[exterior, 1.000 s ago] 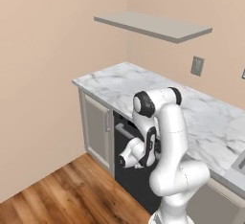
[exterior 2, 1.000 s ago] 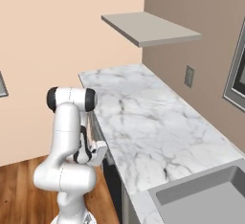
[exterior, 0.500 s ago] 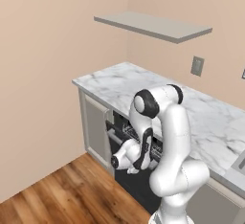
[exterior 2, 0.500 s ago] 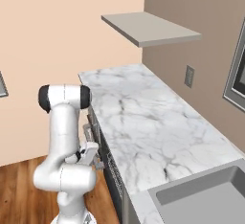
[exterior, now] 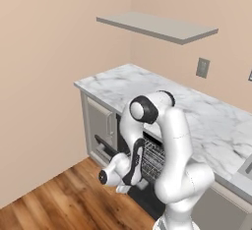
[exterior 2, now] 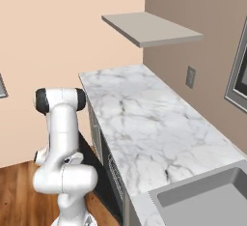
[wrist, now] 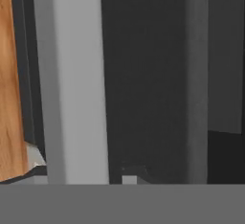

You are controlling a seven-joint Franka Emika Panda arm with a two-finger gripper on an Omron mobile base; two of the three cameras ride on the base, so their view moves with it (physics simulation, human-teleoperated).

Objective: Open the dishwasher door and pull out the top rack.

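Observation:
The black dishwasher door (exterior: 146, 200) hangs partly open, its top edge tipped out towards the floor. In the hand view the door's black panel (wrist: 148, 74) and its long grey bar handle (wrist: 72, 74) are very close and run upright. My gripper (exterior: 128, 188) is low in front of the counter, right at the door's top edge; my forearm hides the fingers, and I cannot tell whether they grip the bar. Behind the arm, the wire grid of the top rack (exterior: 155, 156) shows inside the dark opening. From the right, the door (exterior 2: 105, 193) is a dark slanted strip.
A narrow grey cabinet door (exterior: 101, 123) stands just left of the dishwasher. The marble counter (exterior: 197, 121) runs above, with a sink (exterior 2: 202, 196) at its near right end. Wood floor (exterior: 64, 199) spreads in front, and a wall shelf (exterior: 157, 26) hangs overhead.
The door has swung further out and down, and my hand has gone down and outward with it. The wire rack inside has come into view.

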